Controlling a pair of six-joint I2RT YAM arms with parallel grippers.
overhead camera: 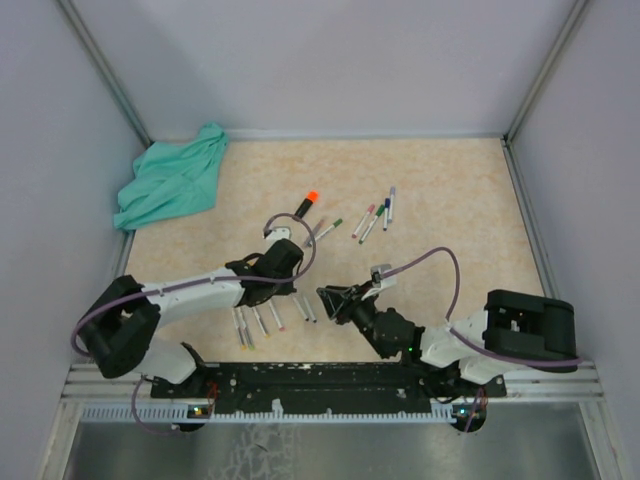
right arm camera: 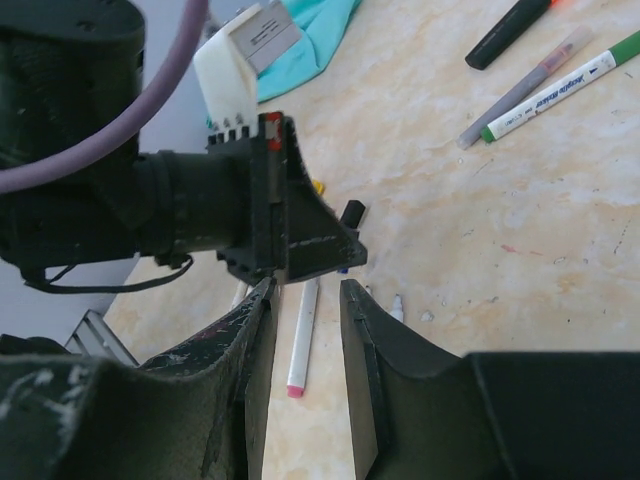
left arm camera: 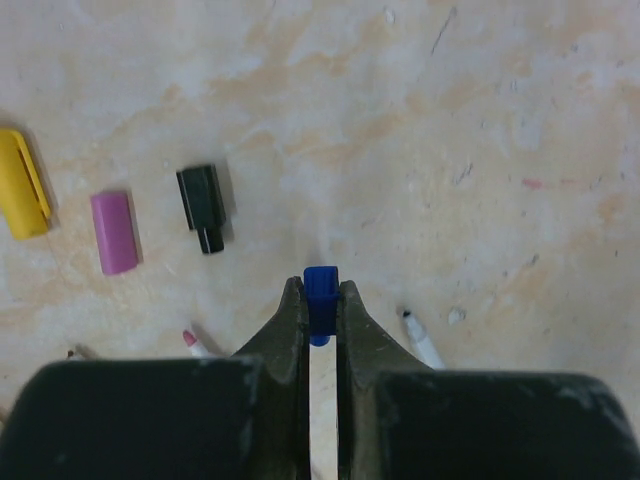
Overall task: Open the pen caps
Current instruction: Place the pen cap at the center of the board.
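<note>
Beige table (overhead camera: 450,190); teal cloth (overhead camera: 170,180), pens (overhead camera: 370,222), 3 loose caps (left arm camera: 113,232), perhaps more.

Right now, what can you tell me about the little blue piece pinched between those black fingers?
The blue cap is a small, stubby piece of what looks like plastic, with a squared top. The left gripper clamps its two sides, and its top pokes out in front, over the table. No pen barrel shows in it.
</note>
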